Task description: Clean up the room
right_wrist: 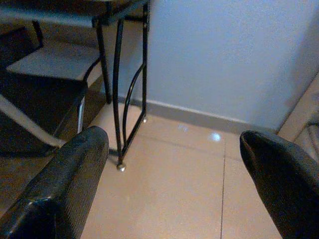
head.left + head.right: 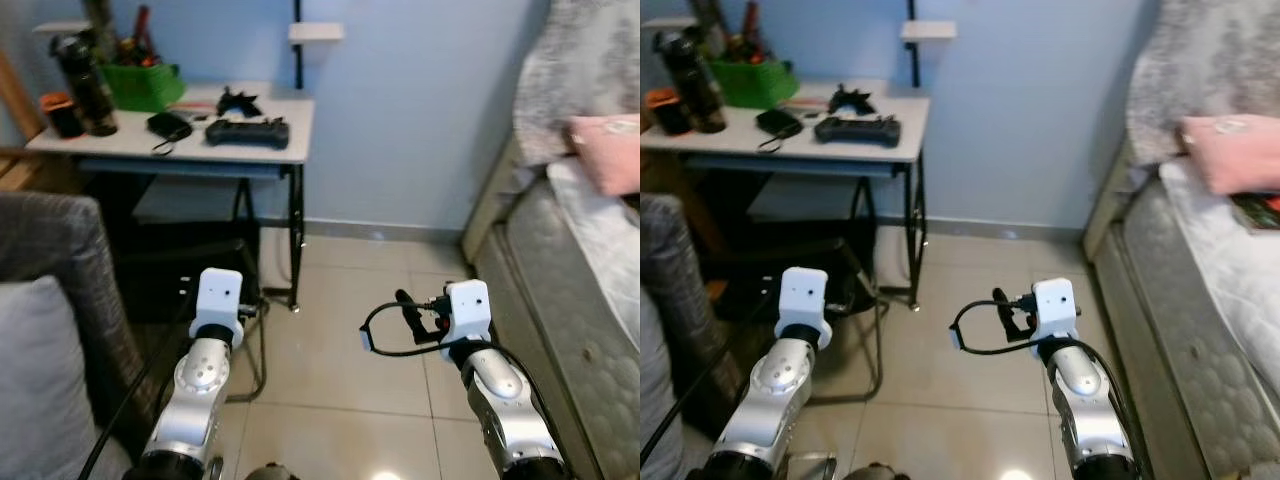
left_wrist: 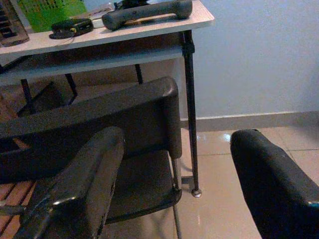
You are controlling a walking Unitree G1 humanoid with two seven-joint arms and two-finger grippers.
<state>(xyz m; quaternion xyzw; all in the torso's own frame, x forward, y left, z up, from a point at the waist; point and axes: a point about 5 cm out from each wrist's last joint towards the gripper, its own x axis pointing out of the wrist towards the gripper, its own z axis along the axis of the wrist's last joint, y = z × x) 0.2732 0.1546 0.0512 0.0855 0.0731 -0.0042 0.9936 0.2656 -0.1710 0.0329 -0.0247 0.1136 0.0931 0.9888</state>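
A white table point(image 2: 262, 150) stands against the blue wall ahead on the left. On it lie a black game controller point(image 2: 247, 132), a black pouch point(image 2: 168, 124) and a small black gadget point(image 2: 238, 101), beside a green basket point(image 2: 145, 85) and a dark bottle point(image 2: 88, 85). Both my arms reach forward at about table-top height over the tiled floor. In the left wrist view my left gripper point(image 3: 177, 139) is open, facing a black chair point(image 3: 99, 119) and the table leg. My right gripper point(image 1: 174, 135) is open too, facing bare floor and the wall's skirting. Neither holds anything.
A grey sofa point(image 2: 50, 300) with a cushion fills the near left. A bed point(image 2: 560, 300) runs along the right, with a pink pillow point(image 2: 610, 150) and a book point(image 2: 1255, 210) on it. Tiled floor point(image 2: 340, 340) lies between them.
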